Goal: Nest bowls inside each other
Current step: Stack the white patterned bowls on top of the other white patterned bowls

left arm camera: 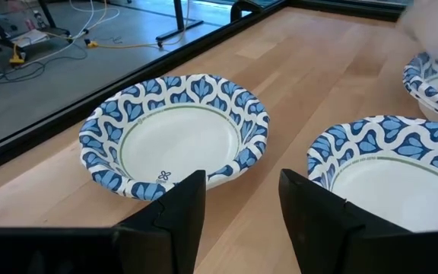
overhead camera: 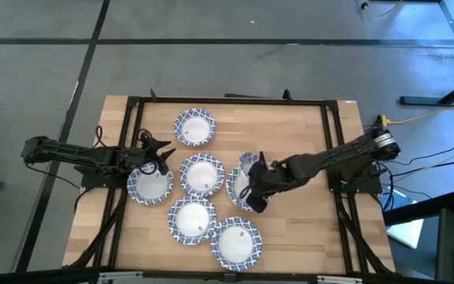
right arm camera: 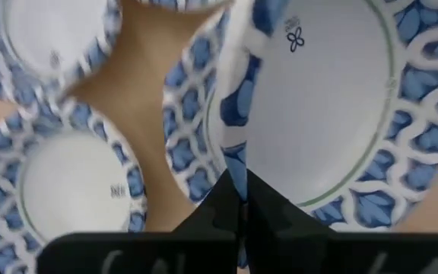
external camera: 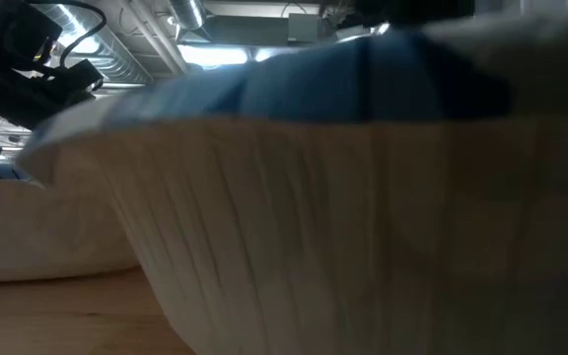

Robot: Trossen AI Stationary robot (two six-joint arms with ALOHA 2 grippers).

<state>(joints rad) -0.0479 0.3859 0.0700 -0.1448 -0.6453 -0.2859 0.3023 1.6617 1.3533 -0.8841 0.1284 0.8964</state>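
Observation:
Several small bowls, white inside with blue-patterned rims, sit base down on the wooden table. One sits alone near the far edge (overhead camera: pixel 194 126) (left arm camera: pixel 177 133), with others at the left (overhead camera: pixel 150 183), in the middle (overhead camera: pixel 202 173) (left arm camera: pixel 390 175) and toward the near edge (overhead camera: pixel 191 219) (overhead camera: pixel 236 243). My right gripper (overhead camera: pixel 257 192) (right arm camera: pixel 240 202) is shut on a tilted bowl (overhead camera: pixel 247 164) (right arm camera: pixel 318 99) above another bowl (overhead camera: pixel 238 189) (right arm camera: pixel 182 129). My left gripper (overhead camera: pixel 164 155) (left arm camera: pixel 242 186) is open, above the far side of the left bowl and touching nothing. My right gripper pinches the tilted bowl's patterned rim (right arm camera: pixel 238 156) between its two fingers, one on the bowl's inside and one on its outside. The bowl is tipped up on edge over the bowl below it; whether the two touch, I cannot tell.
A dark metal frame (overhead camera: pixel 136 106) runs round the tabletop. In the low view one bowl (external camera: pixel 363 227) stands close to the camera and hides most of the table. Bare wood (overhead camera: pixel 306 229) lies on the table's right side.

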